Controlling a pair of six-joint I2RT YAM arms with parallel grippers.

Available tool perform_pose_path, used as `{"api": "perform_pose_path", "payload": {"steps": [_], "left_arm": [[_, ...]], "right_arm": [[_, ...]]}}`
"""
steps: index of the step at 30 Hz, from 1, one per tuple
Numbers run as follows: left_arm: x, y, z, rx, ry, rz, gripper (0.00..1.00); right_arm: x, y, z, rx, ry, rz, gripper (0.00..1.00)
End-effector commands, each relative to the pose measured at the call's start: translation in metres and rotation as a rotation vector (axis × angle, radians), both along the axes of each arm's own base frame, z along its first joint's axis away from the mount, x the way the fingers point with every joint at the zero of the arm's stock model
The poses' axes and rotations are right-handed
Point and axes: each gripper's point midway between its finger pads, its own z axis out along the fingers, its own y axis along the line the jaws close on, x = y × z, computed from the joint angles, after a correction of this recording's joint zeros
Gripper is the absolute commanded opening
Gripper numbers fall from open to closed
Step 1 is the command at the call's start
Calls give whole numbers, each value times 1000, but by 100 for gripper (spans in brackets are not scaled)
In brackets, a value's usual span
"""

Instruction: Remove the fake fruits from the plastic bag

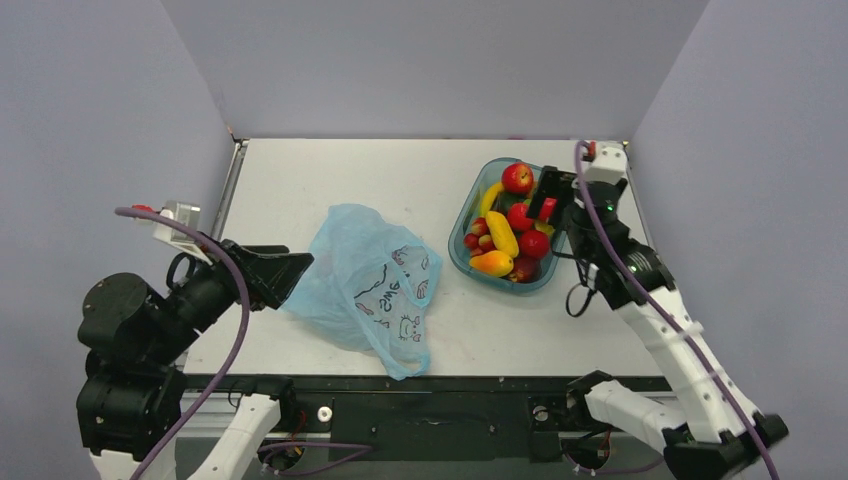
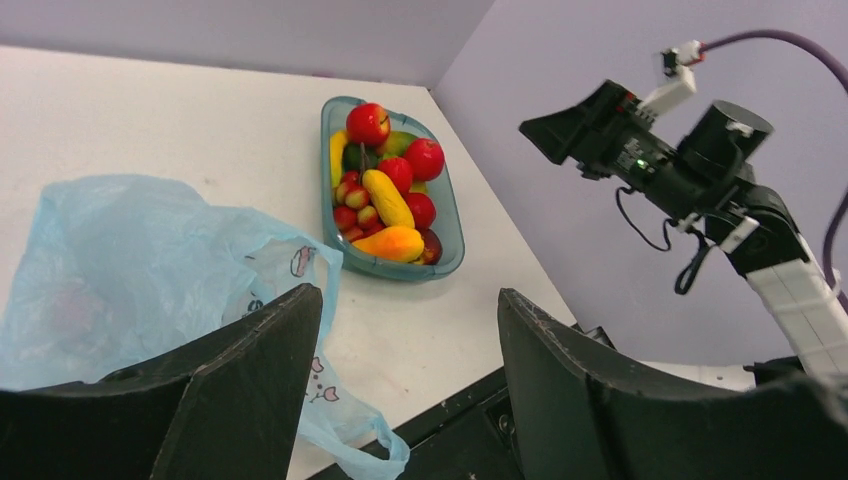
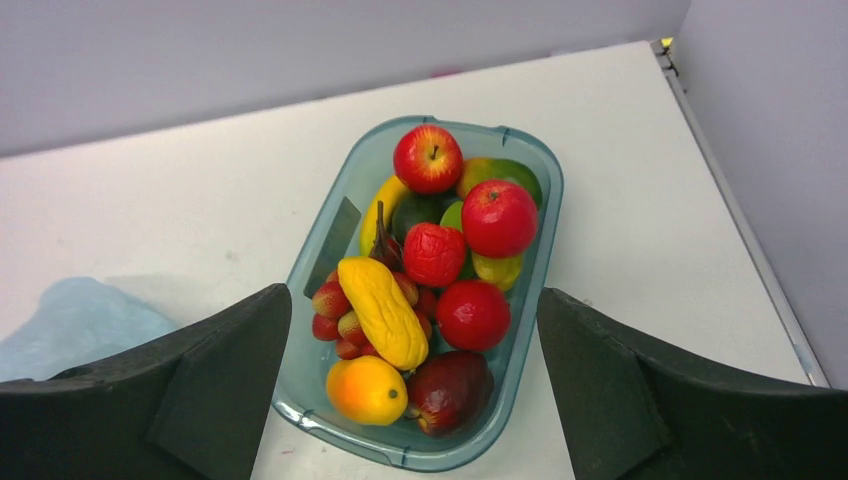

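Left tool [image 2: 408, 298] released beside the crinkly light-blue plastic bag [image 1: 370, 275] near the surface's [image 1: 300, 170] front edge. Right tool [image 3: 412, 298] released above the teal transparent oval tub [image 3: 300, 395] of glossy fake fruits [image 3: 382, 310].

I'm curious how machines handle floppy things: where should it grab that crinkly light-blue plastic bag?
Probably the left edge of the light-blue plastic bag, approached from the left: the thin film bunches into raised folds there, right before the open left gripper.
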Motion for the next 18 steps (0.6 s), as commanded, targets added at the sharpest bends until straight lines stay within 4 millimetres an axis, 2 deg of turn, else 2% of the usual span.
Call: {"api": "perform_pose_path", "payload": {"steps": [1, 5, 10, 15, 18], "left_arm": [[-6, 11, 34, 30, -105, 56, 64], [-19, 19, 61, 8, -195, 98, 66], [-36, 31, 87, -47, -300, 161, 70], [-44, 42, 98, -59, -348, 220, 74], [-42, 45, 97, -52, -335, 235, 74]], "right_arm": [[-51, -23, 28, 62, -79, -11, 88], [-93, -47, 58, 116, -193, -41, 88], [-136, -77, 85, 192, -324, -103, 89], [-173, -106, 100, 262, -422, -182, 89], [-182, -117, 103, 271, -443, -222, 89]]}}
